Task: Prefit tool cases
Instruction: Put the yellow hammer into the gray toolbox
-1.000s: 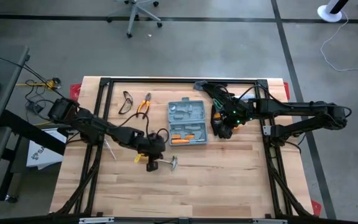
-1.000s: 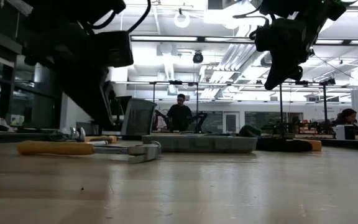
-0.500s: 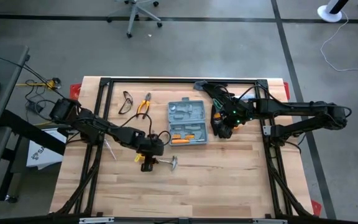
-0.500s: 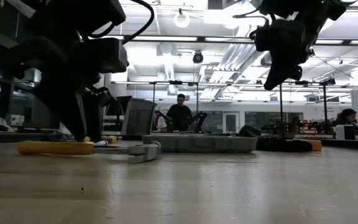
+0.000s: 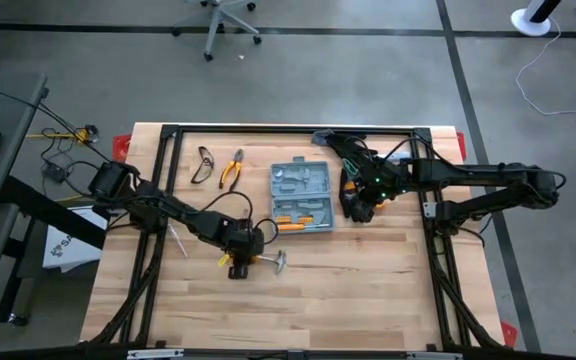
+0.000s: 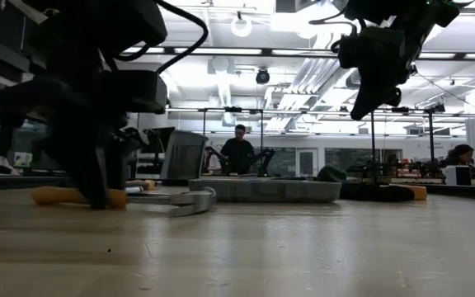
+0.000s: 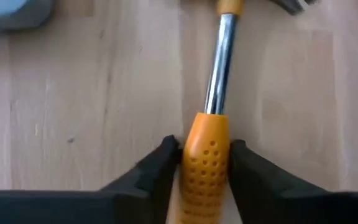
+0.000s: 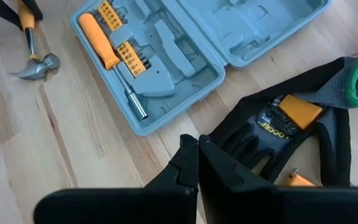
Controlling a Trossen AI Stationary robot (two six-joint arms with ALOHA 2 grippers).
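High view: the tool case [image 5: 301, 196] is seen lying open at the table's middle, both grey-blue halves flat, a screwdriver and orange bits seated in the near half. The left gripper [image 7: 205, 163] is set down on the near-left side, its fingers [image 7: 156, 168] spread just either side of the hammer [image 5: 265, 262]'s orange handle; a firm grip cannot be confirmed. The right gripper [image 8: 197, 163] is held above the work gloves [image 8: 278, 124], right of the case, fingers pressed together and empty. The case is judged light, stiff and rather smooth, best taken by a long edge.
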